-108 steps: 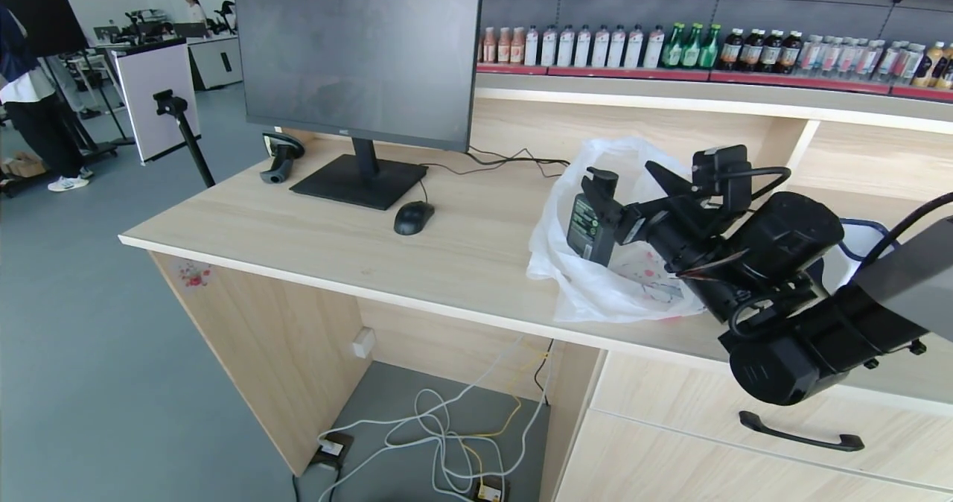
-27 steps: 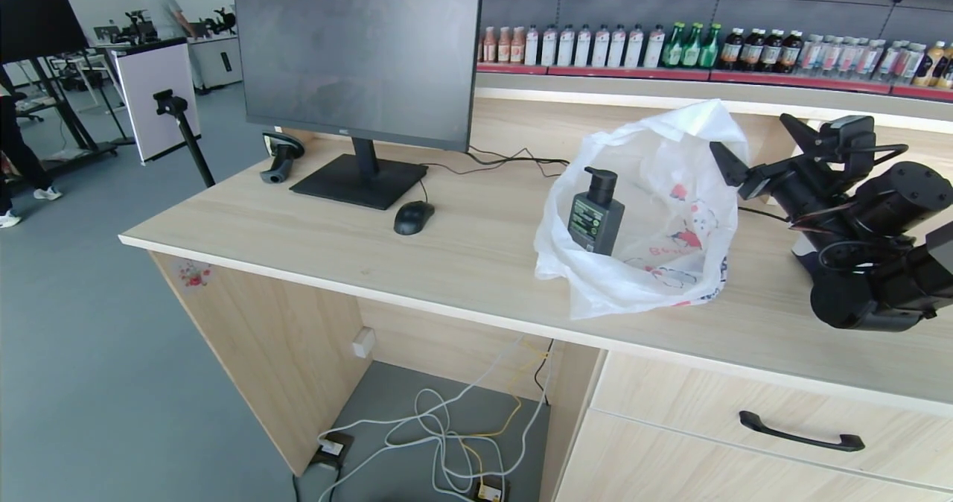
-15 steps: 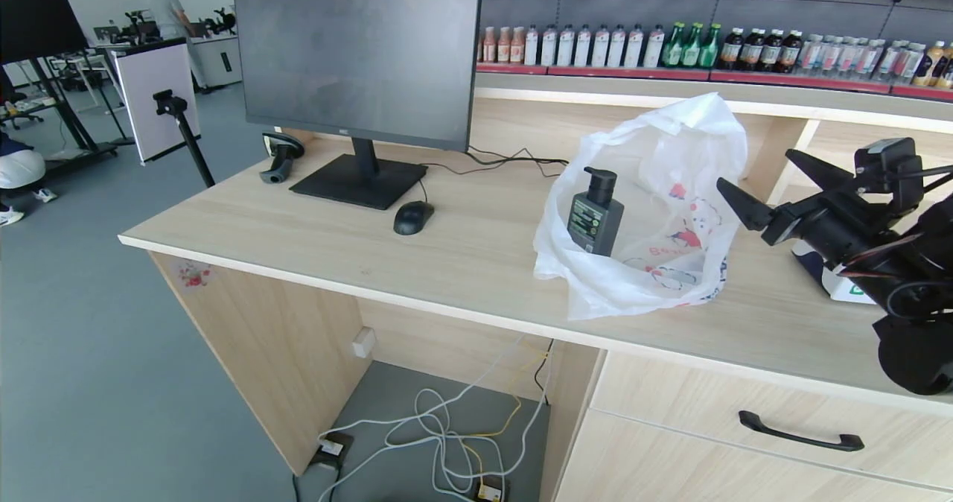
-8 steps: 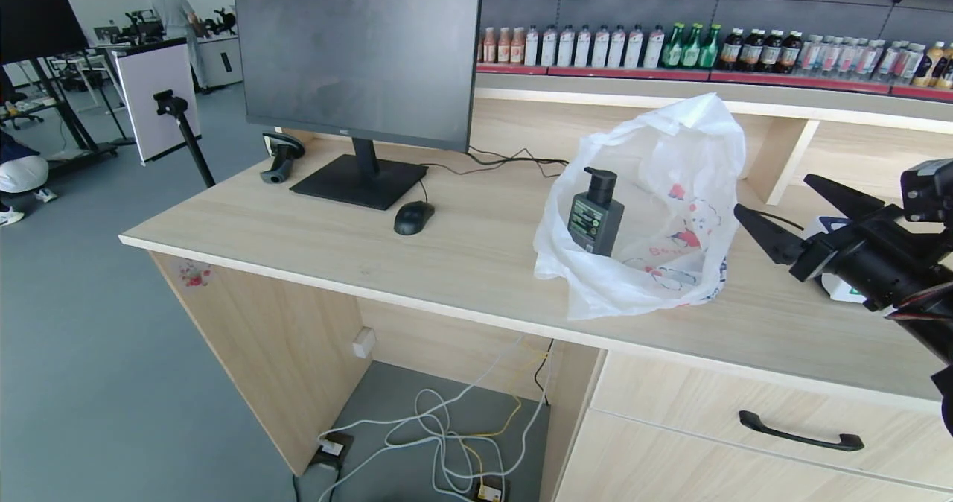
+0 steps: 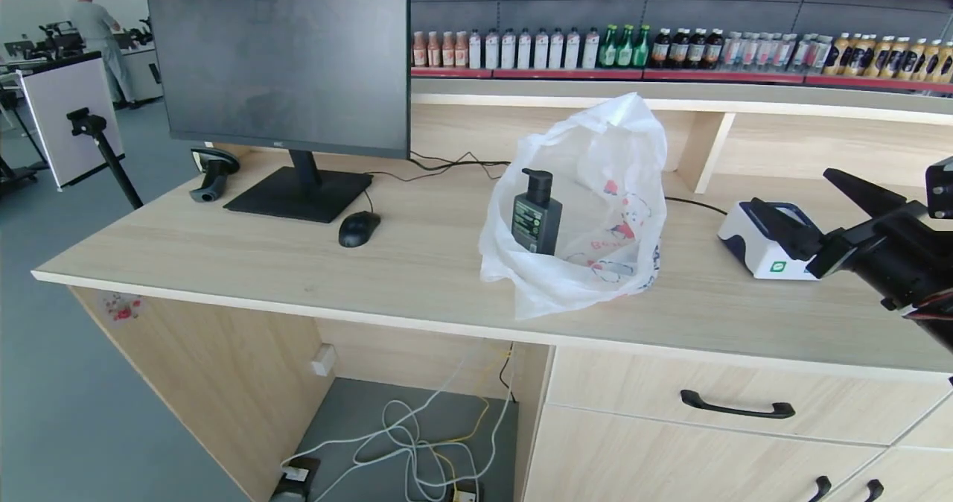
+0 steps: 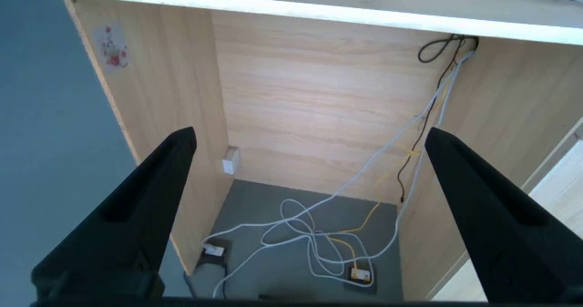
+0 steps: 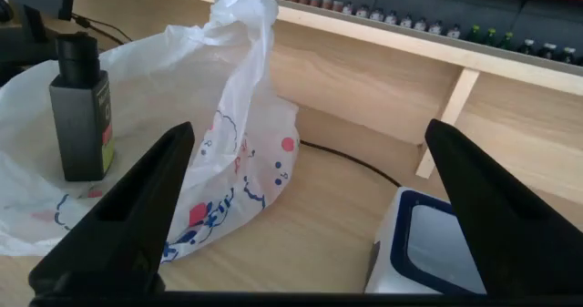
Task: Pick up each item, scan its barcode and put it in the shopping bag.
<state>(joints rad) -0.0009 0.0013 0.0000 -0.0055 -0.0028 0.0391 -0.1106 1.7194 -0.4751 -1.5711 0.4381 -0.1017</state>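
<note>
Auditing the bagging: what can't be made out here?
Bottle: label print too small to read, head and right wrist views.
Shopping bag: other contents veiled by crumpled plastic, head view.
Scanner: partly behind right gripper's fingers, head view; cut by picture edge, right wrist view.

We can read no text here. The pump bottle [image 5: 536, 220] carries a label with print too small to read, the shopping bag [image 5: 627, 152] red and blue print, the white scanner [image 5: 747, 244] a small green mark.

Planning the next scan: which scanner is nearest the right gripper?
The white box scanner beside the right gripper; the black handheld scanner is by the monitor.
</note>
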